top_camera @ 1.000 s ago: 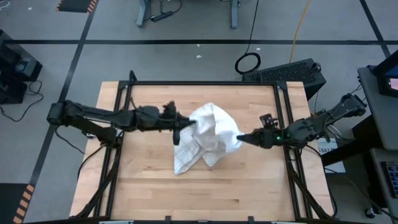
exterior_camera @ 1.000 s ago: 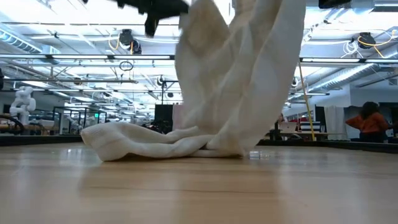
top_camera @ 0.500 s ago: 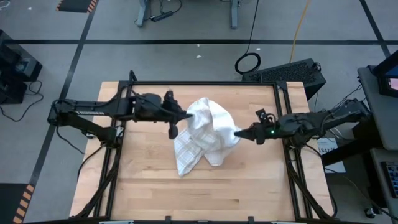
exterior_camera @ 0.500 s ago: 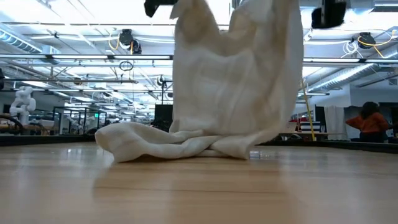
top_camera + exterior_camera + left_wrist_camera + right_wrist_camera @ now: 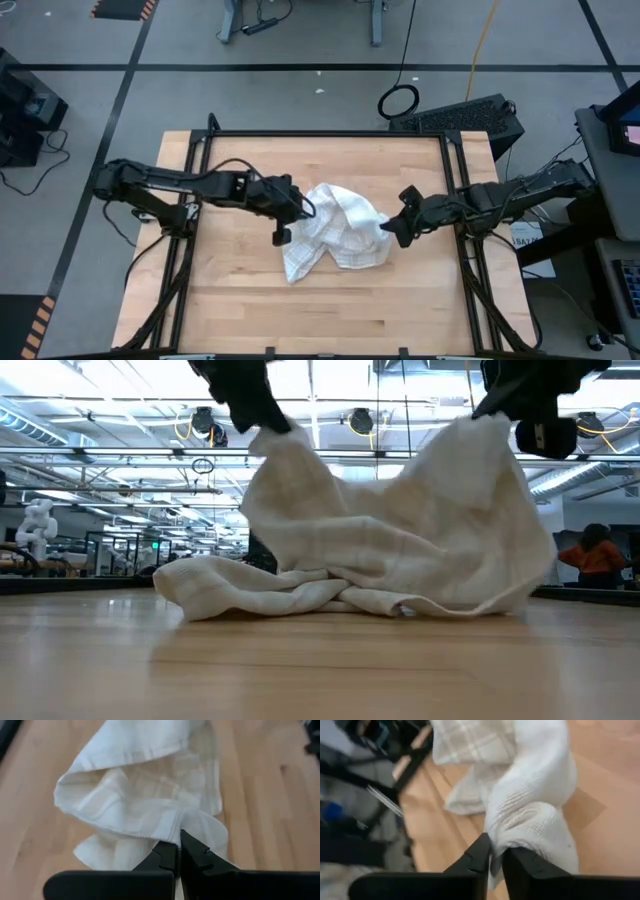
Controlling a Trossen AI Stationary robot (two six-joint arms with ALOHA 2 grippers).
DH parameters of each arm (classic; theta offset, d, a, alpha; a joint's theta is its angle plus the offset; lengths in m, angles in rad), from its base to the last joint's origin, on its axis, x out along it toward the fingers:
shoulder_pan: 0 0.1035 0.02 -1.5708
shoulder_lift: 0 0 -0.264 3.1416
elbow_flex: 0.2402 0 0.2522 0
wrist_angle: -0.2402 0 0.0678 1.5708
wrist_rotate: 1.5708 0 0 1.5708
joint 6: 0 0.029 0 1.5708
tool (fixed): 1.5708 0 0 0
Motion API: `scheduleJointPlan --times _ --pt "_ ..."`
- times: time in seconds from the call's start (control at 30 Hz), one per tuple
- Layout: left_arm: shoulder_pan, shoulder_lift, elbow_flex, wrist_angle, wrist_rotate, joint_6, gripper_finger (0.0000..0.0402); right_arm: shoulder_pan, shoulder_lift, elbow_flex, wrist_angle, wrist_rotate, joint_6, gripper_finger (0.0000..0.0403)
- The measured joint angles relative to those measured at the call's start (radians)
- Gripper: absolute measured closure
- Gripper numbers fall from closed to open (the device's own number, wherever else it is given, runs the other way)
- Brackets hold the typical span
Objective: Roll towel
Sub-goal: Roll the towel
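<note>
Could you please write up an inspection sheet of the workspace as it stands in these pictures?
Surface: wooden table, bare around the towel.
Job's things: towel crumpled mid-table, two corners held up, rest slumped on the wood; not rolled.
Clutter: nothing seen on the table.
Grippers: left tool shut on one towel corner; right tool pinching the other corner.
Cables: coiled cable and yellow cable on the floor beyond the table.
Surroundings: keyboard beside the table; person far off in the room.
</note>
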Motion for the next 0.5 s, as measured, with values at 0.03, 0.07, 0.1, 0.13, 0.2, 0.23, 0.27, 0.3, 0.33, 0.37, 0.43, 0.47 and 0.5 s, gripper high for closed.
scheduleJointPlan --times 0.03,0.07,0.1,0.13,0.2,0.23,0.27,0.3,0.33,0.37,0.43,0.47,0.5 --pt "0.0 0.013 0.0 0.003 0.0 0.0 0.0395 0.0 0.006 0.0 -0.012 -0.01 -0.038 0.0348" --pt "0.0 0.025 0.0 0.003 0.0 0.0 0.0395 0.0 0.009 0.0 -0.018 -0.026 -0.072 0.0337" --pt "0.0 0.036 0.0 -0.002 0.001 0.0 0.0395 0.0 0.01 0.0 -0.022 -0.044 -0.096 0.0325" --pt "0.0 0.046 0.0 -0.003 0.005 -0.004 0.0395 0.0 0.009 0.0 -0.035 -0.068 -0.11 0.0312" --pt "0.0 0.055 0.0 0.003 0.025 -0.006 0.0394 0.0 -0.001 0.008 -0.083 -0.132 -0.111 0.0286" --pt "0.0 0.054 0.0 0.001 0.03 -0.006 0.0394 -0.001 -0.006 0.02 -0.11 -0.159 -0.095 0.0274" --pt "0.0 0.053 0.0 0.004 0.033 -0.007 0.0394 -0.001 -0.014 0.039 -0.143 -0.183 -0.078 0.0264" --pt "0.0 0.052 0.0 0.01 0.034 -0.007 0.0394 0.0 -0.02 0.057 -0.187 -0.193 -0.063 0.0254" --pt "0.0 0.052 0.0 0.014 0.034 -0.008 0.0394 0.0 -0.022 0.074 -0.238 -0.204 -0.047 0.0247" --pt "0.0 0.052 0.0 0.016 0.035 -0.008 0.0394 0.001 -0.022 0.09 -0.275 -0.209 -0.047 0.0241" --pt "0.0 0.047 0.0 0.015 0.035 -0.007 0.0394 0.024 -0.019 0.112 -0.273 -0.208 -0.137 0.0235" --pt "0.0 0.044 0.0 0.017 0.036 -0.007 0.0394 0.041 -0.019 0.119 -0.258 -0.2 -0.196 0.0233" --pt "0.002 0.043 0.001 0.019 0.038 -0.007 0.0394 0.059 -0.017 0.121 -0.239 -0.186 -0.258 0.0232"
